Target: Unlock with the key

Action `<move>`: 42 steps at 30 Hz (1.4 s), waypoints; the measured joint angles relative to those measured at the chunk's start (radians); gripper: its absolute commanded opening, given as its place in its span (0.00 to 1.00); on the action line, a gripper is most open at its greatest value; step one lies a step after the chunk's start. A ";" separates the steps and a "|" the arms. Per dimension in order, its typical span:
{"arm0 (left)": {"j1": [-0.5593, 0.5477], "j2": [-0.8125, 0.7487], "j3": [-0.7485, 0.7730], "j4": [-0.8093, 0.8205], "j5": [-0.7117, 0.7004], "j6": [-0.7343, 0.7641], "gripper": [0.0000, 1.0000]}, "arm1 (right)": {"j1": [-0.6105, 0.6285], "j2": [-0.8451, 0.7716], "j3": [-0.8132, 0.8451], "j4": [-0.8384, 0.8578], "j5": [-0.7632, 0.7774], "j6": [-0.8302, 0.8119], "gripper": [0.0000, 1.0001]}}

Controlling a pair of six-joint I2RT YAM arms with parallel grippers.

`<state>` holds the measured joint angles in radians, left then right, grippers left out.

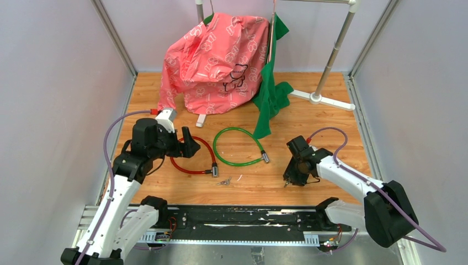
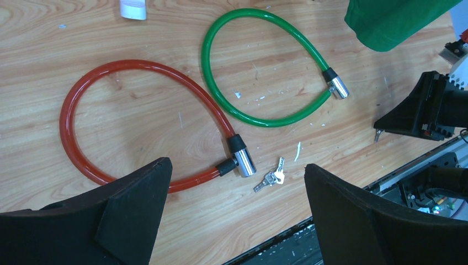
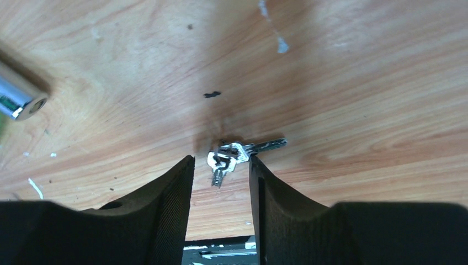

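Steel keys on a small ring, the key bunch (image 3: 229,157), are sitting between the part-open fingers of my right gripper (image 3: 221,161). Their shadow is falling on the wooden table (image 3: 359,83) beneath, so I am judging them still resting on it. Just off to one side, the chrome barrel (image 3: 19,96) of the green cable lock (image 2: 205,58) is lying on the wood with its end face turned roughly my way.

My left gripper (image 1: 191,142) is hanging wide and holding nothing, above the red cable lock (image 2: 65,118). A second key bunch (image 2: 270,176) is lying just beside that lock's barrel. Which bunch fits which lock I cannot tell.

I am expecting the keys to be light, hard and slick, and loose on their ring, so they are likely to swing or twist in the pinch. I am thinking the best hold is flat across one key's head, with the blade pointing out past my fingertips. The cable looks soft and floppy and the barrel stiff and round, so it is likely to roll or slide under a push. I am judging that the left gripper should clamp the barrel while the key is going in.
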<state>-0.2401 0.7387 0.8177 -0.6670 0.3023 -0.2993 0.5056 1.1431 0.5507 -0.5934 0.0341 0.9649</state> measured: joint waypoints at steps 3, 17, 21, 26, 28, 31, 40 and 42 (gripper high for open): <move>-0.004 -0.006 0.000 0.000 -0.001 0.000 0.95 | 0.000 0.009 0.005 -0.028 0.021 0.053 0.42; -0.006 -0.008 -0.001 0.008 0.000 0.000 0.95 | 0.006 0.056 0.035 -0.081 0.048 0.124 0.38; -0.006 -0.009 -0.001 0.008 0.000 0.000 0.95 | 0.017 0.083 0.052 -0.092 0.058 0.131 0.39; -0.006 -0.011 -0.001 0.009 0.000 0.000 0.95 | 0.034 0.119 0.077 -0.111 0.076 0.151 0.36; -0.006 -0.011 -0.001 0.010 0.000 0.000 0.95 | 0.040 0.126 0.081 -0.113 0.082 0.162 0.34; -0.006 -0.011 -0.001 0.013 0.000 0.000 0.95 | 0.045 0.134 0.085 -0.113 0.087 0.175 0.31; -0.006 -0.015 -0.001 0.015 0.001 0.000 0.95 | 0.051 0.160 0.102 -0.120 0.090 0.192 0.11; -0.006 -0.015 -0.002 0.016 0.001 0.000 0.95 | 0.052 0.158 0.102 -0.119 0.090 0.192 0.05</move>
<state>-0.2466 0.7235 0.8158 -0.6514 0.3031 -0.2989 0.5575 1.3014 0.6525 -0.7124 0.1238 1.1568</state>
